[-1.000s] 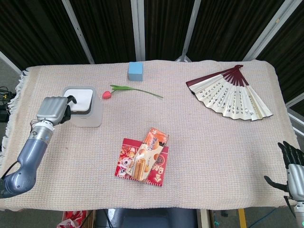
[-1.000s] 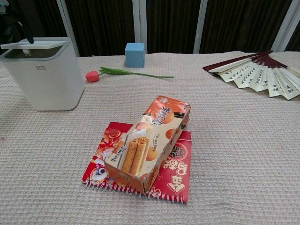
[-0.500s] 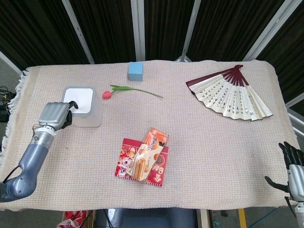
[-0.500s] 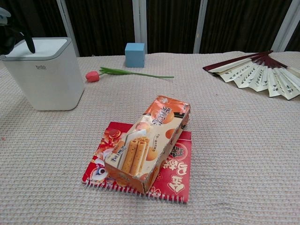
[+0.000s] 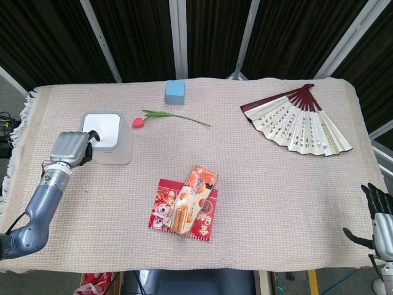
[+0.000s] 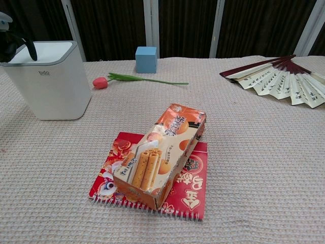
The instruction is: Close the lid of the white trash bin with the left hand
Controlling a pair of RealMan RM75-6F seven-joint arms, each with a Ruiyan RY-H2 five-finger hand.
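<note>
The robot's left hand (image 5: pixel 71 148) hangs at the left edge of the white trash bin (image 5: pixel 108 137), its fingers curled in on themselves and holding nothing; one dark fingertip (image 6: pixel 31 49) reaches over the bin's near-left corner in the chest view, though whether it touches the lid (image 6: pixel 43 52) cannot be told. The lid lies flat and level with the bin's rim, closed.

Just beyond the bin, on the side away from the hand, a red tulip (image 5: pixel 164 116) lies on the woven tablecloth (image 5: pixel 276 184), its stem pointing away from the hand, with a blue cube (image 5: pixel 175 91) farther back. Well to the right of the left hand and nearer the robot, an orange biscuit box (image 5: pixel 194 198) lies aslant on a red spiral notebook (image 5: pixel 163 204).

A spread paper fan (image 5: pixel 299 121) with dark red ribs lies far across the table, behind the right hand. The right hand (image 5: pixel 379 220) hangs raised at the table's near right corner, fingers apart and holding nothing, well away from every object.
</note>
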